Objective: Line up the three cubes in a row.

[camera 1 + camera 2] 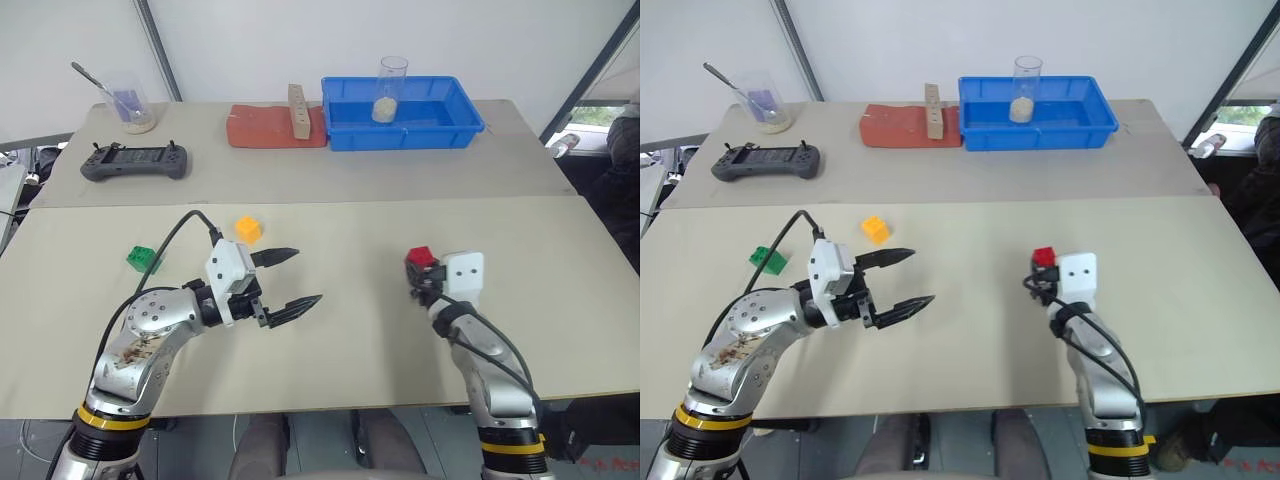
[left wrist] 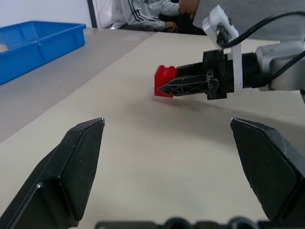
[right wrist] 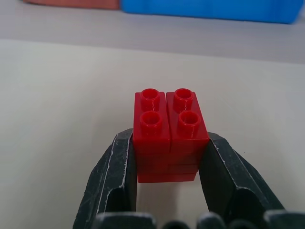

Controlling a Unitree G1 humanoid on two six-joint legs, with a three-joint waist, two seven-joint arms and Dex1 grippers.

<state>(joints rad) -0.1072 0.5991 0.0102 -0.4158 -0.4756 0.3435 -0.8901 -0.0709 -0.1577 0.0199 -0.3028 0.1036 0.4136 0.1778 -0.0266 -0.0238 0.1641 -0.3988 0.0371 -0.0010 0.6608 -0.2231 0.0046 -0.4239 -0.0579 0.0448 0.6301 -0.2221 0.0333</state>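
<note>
The red cube (image 3: 170, 136) sits between the fingers of my right gripper (image 1: 418, 272), which is shut on it just above the table; the left wrist view catches this red cube (image 2: 164, 81) from the side. The yellow-orange cube (image 1: 248, 230) rests on the table ahead of my left gripper (image 1: 296, 277). That gripper hovers open with nothing between its fingers. The green cube (image 1: 143, 259) lies further left, near my left elbow.
At the back stand a blue bin (image 1: 402, 113) holding a clear cup (image 1: 390, 90), a red mat (image 1: 275, 127) with a tall wooden block (image 1: 297, 110), a black controller (image 1: 135, 161) and a beaker (image 1: 130, 101) with a spoon. A person sits beyond the table's right end (image 2: 143, 14).
</note>
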